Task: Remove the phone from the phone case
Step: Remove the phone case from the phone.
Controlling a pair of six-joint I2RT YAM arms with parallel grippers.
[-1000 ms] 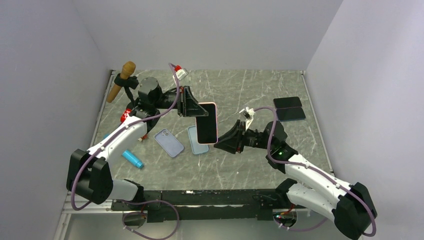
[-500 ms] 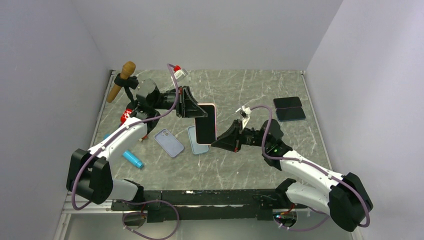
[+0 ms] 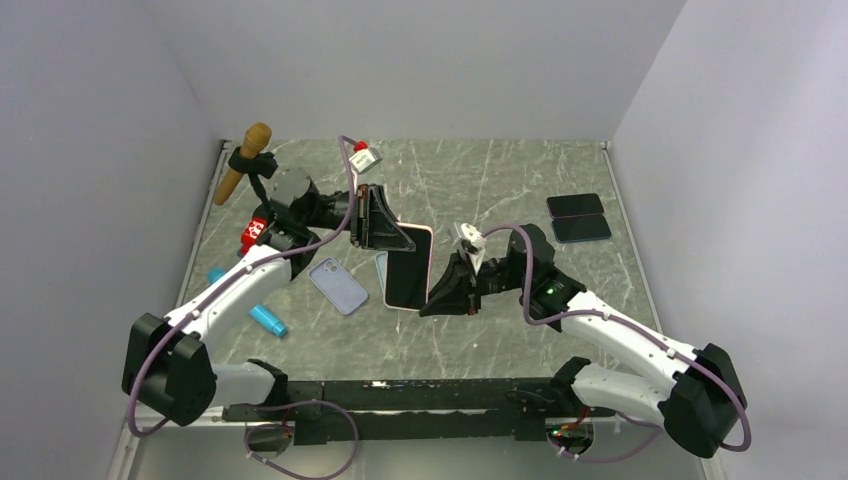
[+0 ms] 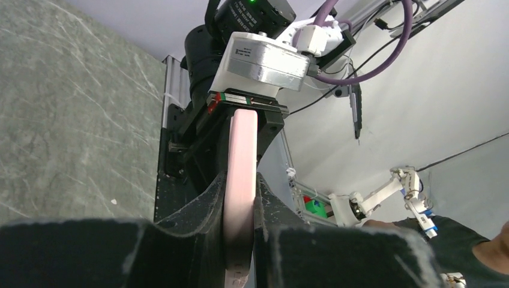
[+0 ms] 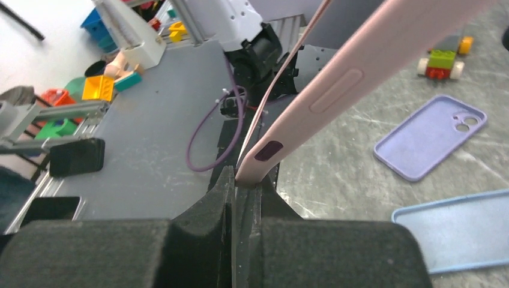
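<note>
The pink silicone phone case (image 3: 430, 252), with the black-screened phone (image 3: 406, 274) seated in it, is hanging tilted above the middle of the table. Its screen is facing upward and its long axis is running 12 to 6 o'clock. The left gripper (image 4: 239, 193) is clenching the case's 12 o'clock edge, one finger pressing each face. The right gripper (image 5: 243, 183) is pinching the case's 5 o'clock corner, jaws closed tight on the pink rim.

A flat lilac phone case (image 3: 338, 286) is lying on the table near 9 o'clock. A light-blue phone case (image 3: 381, 266) is lying partly hidden beneath the held one. Two dark phones (image 3: 575, 206) are lying side by side at 2 o'clock, well apart, with bare surface showing between. A blue cylinder (image 3: 267, 318) is lying at 8 o'clock. A wooden-handled tool (image 3: 243, 160) is leaning at 10 o'clock by the left wall.

The grey marbled tabletop (image 3: 520, 170) is sitting between plain white walls. A small red item (image 3: 252, 230) is carrying white markings too small to read.
</note>
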